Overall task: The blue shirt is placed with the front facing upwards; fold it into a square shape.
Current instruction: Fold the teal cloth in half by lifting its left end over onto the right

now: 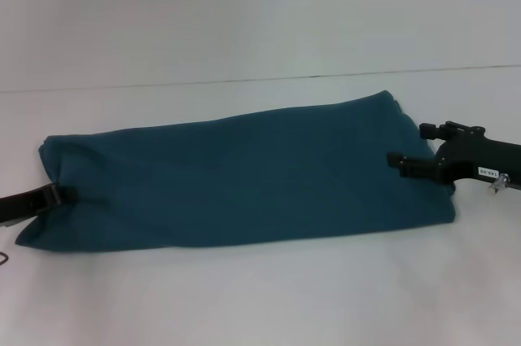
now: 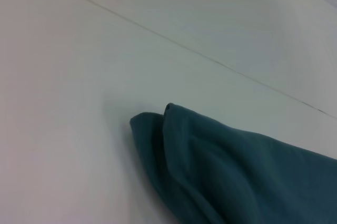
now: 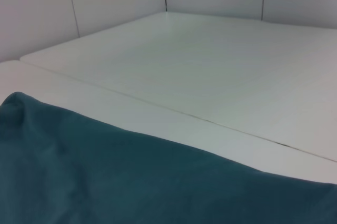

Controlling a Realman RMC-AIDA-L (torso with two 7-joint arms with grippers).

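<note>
At the far left of the head view, you find the left gripper low over the white table, its tip touching the left end of the blue shirt. The cloth bunches at that point, which suggests a pinch, and the fingers are closing on the fabric. The left wrist view shows only a doubled corner of the shirt lying on the table.

Across the middle, the shirt lies as a long, narrow band running from left to right, with no lettering, collar or sleeve showing. Judge the lengthwise folds as done; the band is not yet square.

At the right, the right gripper sits at the right end of the band, one finger above the cloth edge and one over it, spread apart. You cannot confirm that it has grasped any fabric. The right wrist view shows only shirt cloth against the table.

The step in hand appears to be the crosswise fold. For the next move, secure both corners of one end, lift only enough to clear the lower layer, and carry that end over the other with edges aligned.
</note>
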